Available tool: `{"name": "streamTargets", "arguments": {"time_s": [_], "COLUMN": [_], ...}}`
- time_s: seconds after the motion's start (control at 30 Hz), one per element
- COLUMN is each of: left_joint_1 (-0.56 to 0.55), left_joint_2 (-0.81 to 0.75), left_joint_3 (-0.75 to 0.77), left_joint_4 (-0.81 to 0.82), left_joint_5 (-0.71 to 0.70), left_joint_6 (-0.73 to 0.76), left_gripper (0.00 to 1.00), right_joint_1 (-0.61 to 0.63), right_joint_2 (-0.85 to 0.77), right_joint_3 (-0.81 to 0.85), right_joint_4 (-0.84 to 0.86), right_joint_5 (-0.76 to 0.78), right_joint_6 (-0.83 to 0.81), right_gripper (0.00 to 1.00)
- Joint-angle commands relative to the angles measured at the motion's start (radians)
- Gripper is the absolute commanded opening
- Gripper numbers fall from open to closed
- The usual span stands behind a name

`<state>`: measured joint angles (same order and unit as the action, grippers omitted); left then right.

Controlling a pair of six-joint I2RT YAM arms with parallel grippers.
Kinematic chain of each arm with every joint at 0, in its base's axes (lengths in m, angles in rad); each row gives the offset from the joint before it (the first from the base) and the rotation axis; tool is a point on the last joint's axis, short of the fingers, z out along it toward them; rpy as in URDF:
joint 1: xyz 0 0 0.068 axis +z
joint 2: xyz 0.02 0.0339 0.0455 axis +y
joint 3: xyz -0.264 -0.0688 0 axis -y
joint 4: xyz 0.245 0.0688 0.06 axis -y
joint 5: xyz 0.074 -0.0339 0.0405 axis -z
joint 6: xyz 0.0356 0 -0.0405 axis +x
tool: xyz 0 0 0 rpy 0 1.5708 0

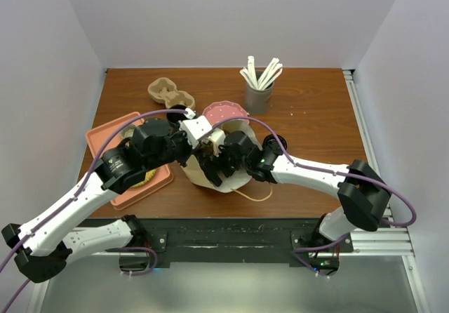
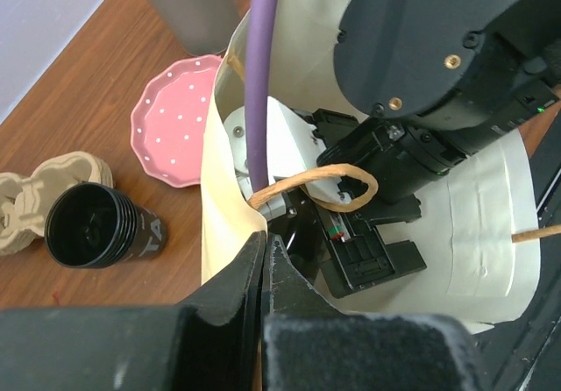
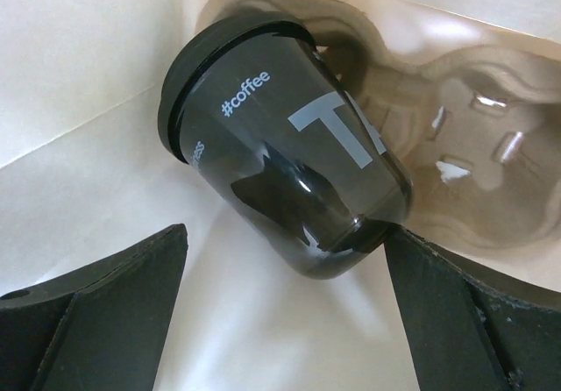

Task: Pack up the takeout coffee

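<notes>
1. The coffee cup [image 3: 289, 172] is glossy black with a black lid. It has "#coffee" in small pale letters and larger pale letters below.
2. It lies inside the paper bag [image 3: 88, 102], tilted with its lid towards the bag's white wall. Its base leans on a moulded cardboard carrier [image 3: 465, 137] that is also in the bag.
3. The right tool [image 3: 280, 321] is inside the bag with its fingers spread wide on either side of the cup, gripping nothing. One finger sits just beside the cup's base, and whether they touch cannot be told.
4. The left tool [image 2: 266, 246] is pinched shut on the bag's rim beside the twine handle [image 2: 320, 189].
5. A second black cup [image 2: 92, 227] stands upright on the counter [image 2: 79, 102] outside the bag. Next to it are another carrier [image 2: 39, 200] and a pink plate [image 2: 175, 119] just beside the bag.
6. The large lettering curves out of sight around the cup.
7. From above, both arms cover the bag's mouth and hide what is inside.
8. In the left wrist view, the right arm's black wrist fills the opening.
</notes>
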<state>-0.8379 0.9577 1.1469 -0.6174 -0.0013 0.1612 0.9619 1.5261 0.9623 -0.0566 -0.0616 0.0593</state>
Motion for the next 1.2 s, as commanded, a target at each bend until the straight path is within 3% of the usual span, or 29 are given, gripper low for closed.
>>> {"name": "streamTargets", "arguments": {"time_s": [0.0,0.37,0.7,0.93,1.07,1.17], "left_joint_1": [-0.012,-0.012,-0.012,-0.012,-0.010,-0.010], "left_joint_2": [-0.005,0.013,0.024,0.013,-0.004,-0.019], "left_joint_3": [0.002,0.013,-0.012,-0.015,-0.021,-0.030], "left_joint_4": [0.127,0.099,0.084,0.097,0.110,0.113], "left_joint_5": [0.136,0.152,0.179,0.208,0.156,0.101], "left_joint_6": [0.012,0.026,0.103,0.101,0.066,0.070], "left_gripper": [0.00,0.00,0.00,0.00,0.00,0.00], "right_joint_1": [-0.005,-0.011,-0.032,-0.032,-0.032,-0.032], "right_joint_2": [0.032,0.051,0.019,0.009,-0.047,-0.044], "right_joint_3": [0.070,0.112,0.093,0.069,-0.008,0.004], "right_joint_4": [-0.014,-0.074,-0.107,-0.083,0.041,0.012], "right_joint_5": [-0.095,0.000,-0.174,-0.167,-0.178,-0.184], "right_joint_6": [-0.107,-0.231,-0.373,-0.548,-0.573,-0.538], "right_gripper": [0.99,0.99,0.98,0.98,0.98,0.96]}}
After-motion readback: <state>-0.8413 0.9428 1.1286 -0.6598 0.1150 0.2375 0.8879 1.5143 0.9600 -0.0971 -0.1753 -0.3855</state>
